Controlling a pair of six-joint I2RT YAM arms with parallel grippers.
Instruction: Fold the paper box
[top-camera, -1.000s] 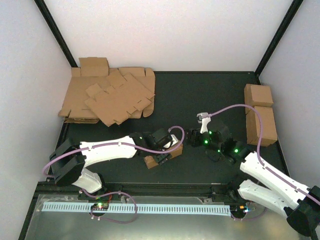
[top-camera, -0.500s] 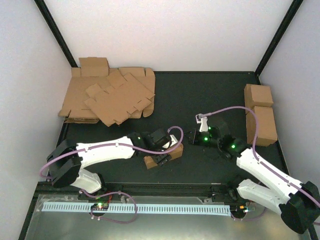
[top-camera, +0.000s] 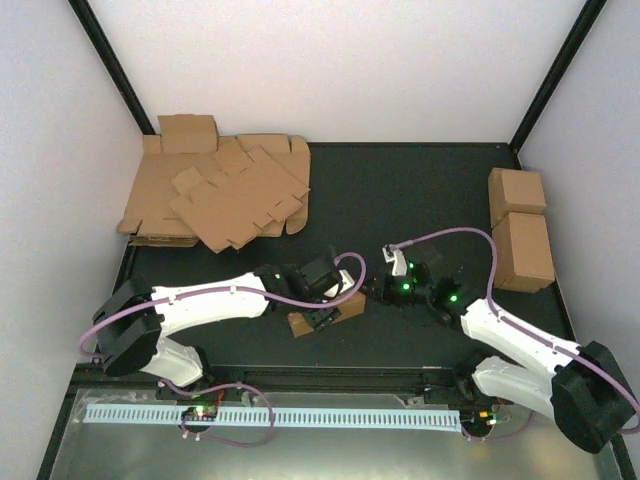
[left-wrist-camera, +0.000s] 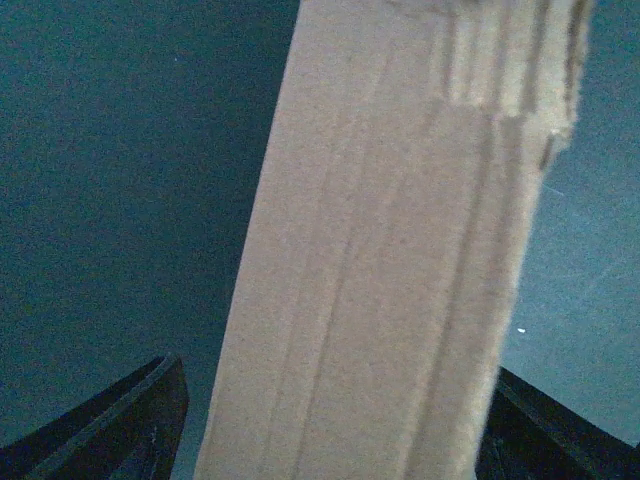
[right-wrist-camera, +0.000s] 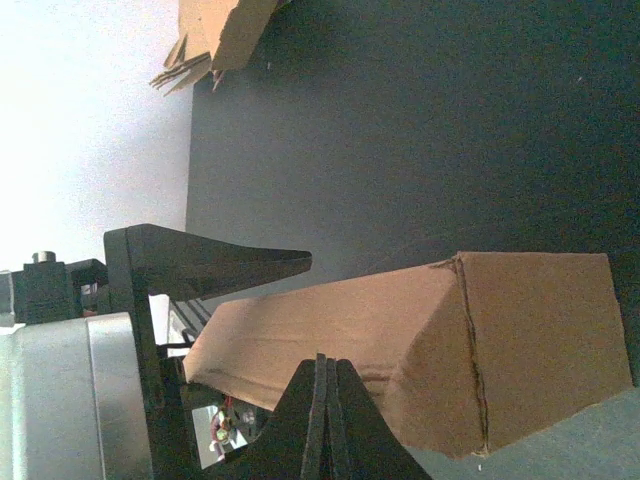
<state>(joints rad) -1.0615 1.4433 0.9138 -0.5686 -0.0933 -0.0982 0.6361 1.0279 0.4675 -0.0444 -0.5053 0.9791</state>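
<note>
Paper box (top-camera: 328, 312): flat on the black mat (top-camera: 420, 190), front middle, between the two arms. Looks folded into a long brown tube with the visible end face shut.
Long axis: slanted in the top view, with the left end nearer the bases and the right end farther back, toward the right arm.
Left gripper (top-camera: 322, 318): spread, one finger along each long side of the box, about mid-length.
Left grip, wrist view: a sliver of mat between one finger (left-wrist-camera: 140, 425) and the cardboard, the other finger close against the edge. Firm clamp or loose straddle, cannot tell.
Right gripper (top-camera: 372, 291): tips pressed together, holding nothing, just beside the box's right end.
Right contact, wrist view: closed tips overlapping the lower edge of the long side wall. Touching or just short of it, cannot tell.
Box from right gripper: to its left and a little nearer the bases, straight ahead of the tips and lying roughly end-on to them.
Nearer arm: left, astride the box; right arm next, at the free end.
Likely step: closed right tips used as a poker on the wall or end flap, with the left as a brace.
Next move needs: a push in line with the left fingers, not across them.
Risk: an off-centre push, pivoting the box out of the loose straddle.
Elsewhere: heap of flat cardboard sheets (top-camera: 220, 190) far left and two cardboard cuboids (top-camera: 520, 225) at the right edge, all well apart.
</note>
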